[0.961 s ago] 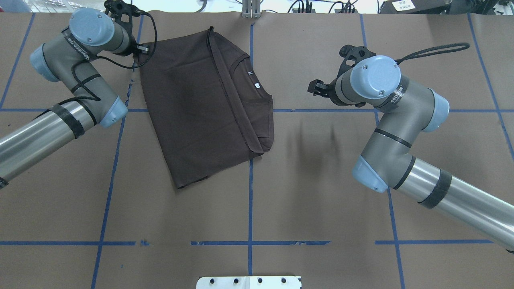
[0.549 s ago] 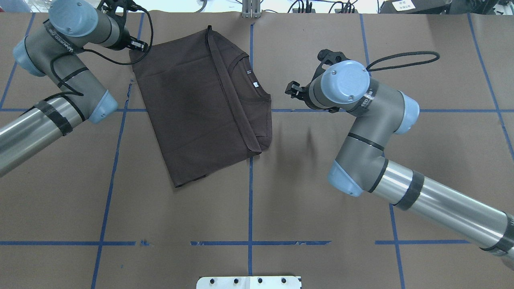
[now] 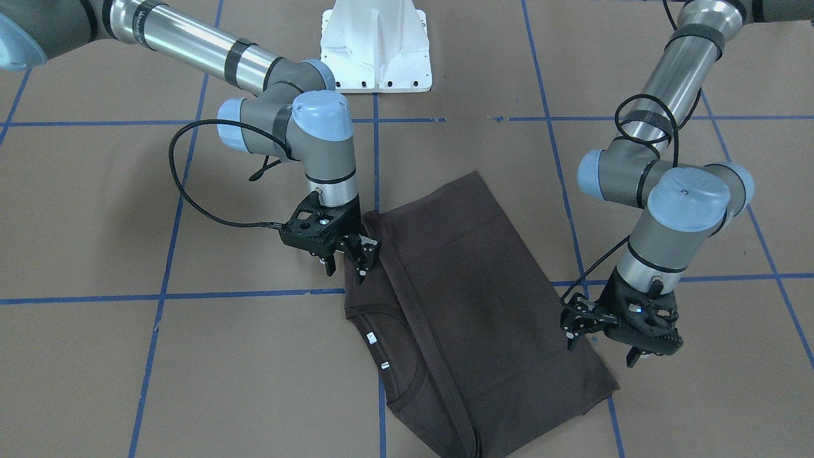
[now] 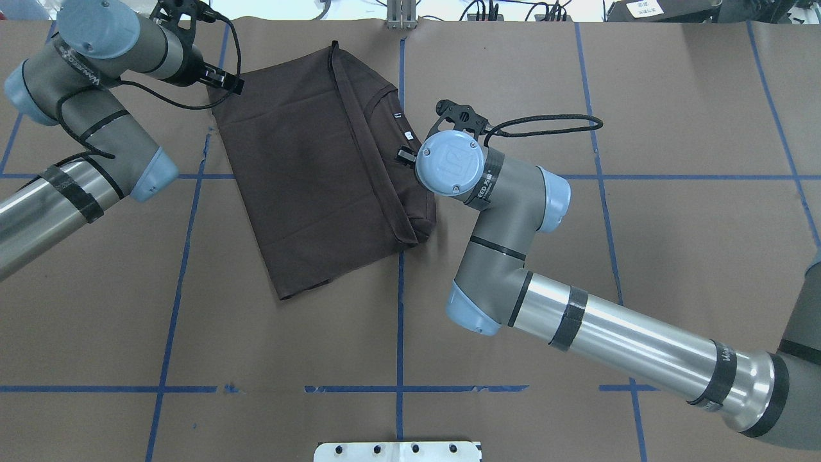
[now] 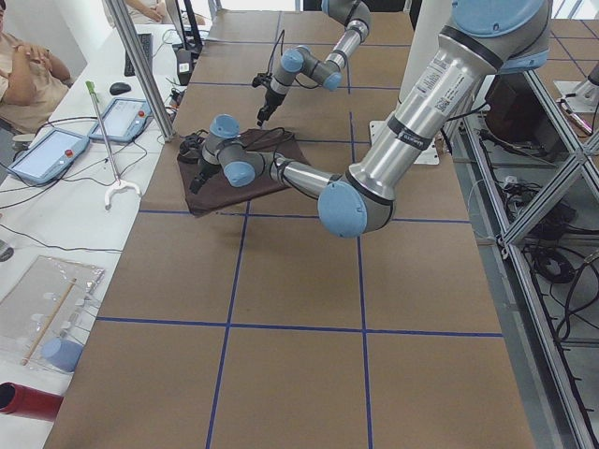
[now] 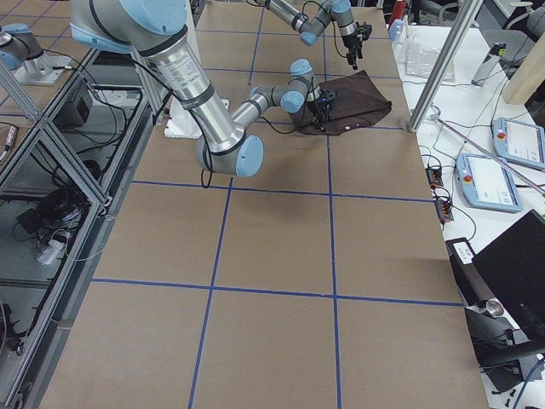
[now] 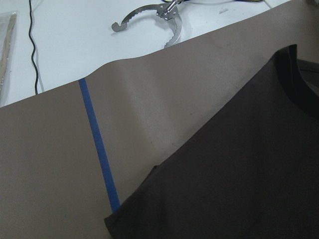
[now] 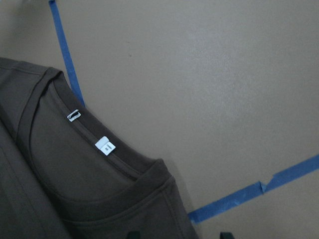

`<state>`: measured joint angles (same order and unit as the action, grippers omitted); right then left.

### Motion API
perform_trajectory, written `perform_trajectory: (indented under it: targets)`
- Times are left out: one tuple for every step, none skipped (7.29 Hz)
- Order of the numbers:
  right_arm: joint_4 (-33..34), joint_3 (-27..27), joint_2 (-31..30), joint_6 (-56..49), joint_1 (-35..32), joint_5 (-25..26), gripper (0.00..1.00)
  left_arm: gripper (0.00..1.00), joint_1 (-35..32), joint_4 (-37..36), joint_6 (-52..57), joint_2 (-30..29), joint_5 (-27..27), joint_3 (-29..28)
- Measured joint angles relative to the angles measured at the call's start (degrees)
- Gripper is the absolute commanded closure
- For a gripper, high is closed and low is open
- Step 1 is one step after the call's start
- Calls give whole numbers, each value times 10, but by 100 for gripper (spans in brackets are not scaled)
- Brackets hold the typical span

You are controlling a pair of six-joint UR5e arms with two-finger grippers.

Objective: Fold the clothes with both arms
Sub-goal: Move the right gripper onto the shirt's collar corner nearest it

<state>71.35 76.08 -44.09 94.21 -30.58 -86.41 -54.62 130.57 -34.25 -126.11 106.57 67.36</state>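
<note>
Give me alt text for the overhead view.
A folded dark brown T-shirt lies on a brown table with blue tape lines. The right gripper is at its collar side, the left gripper at its far left corner.

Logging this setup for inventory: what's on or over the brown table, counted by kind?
Dark brown T-shirt: 1
Robot arms: 2, left arm and right arm
Neck labels: 2
White pedestal: 1
Total: 6
</note>
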Motion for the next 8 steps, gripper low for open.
perform_trajectory:
  targets:
    - [0,-10,3,-3,5,7,41,0,0,0,-1,0,0,0]
    - [0,-20,5,-7,8,14,42,0,0,0,-2,1,0,0]
    - [0,-31,8,-10,9,20,46,0,0,0,-2,2,0,0]
    - [0,-38,13,-12,11,23,47,0,0,0,-2,5,0,1]
    - [0,-41,16,-13,12,24,50,0,0,0,-2,7,0,2]
    - [0,-43,17,-13,14,25,54,0,0,0,-2,9,0,2]
    - [0,-44,17,-13,16,26,56,0,0,0,-2,9,0,2]
    - [0,-44,17,-13,18,28,69,0,0,0,-2,9,0,2]
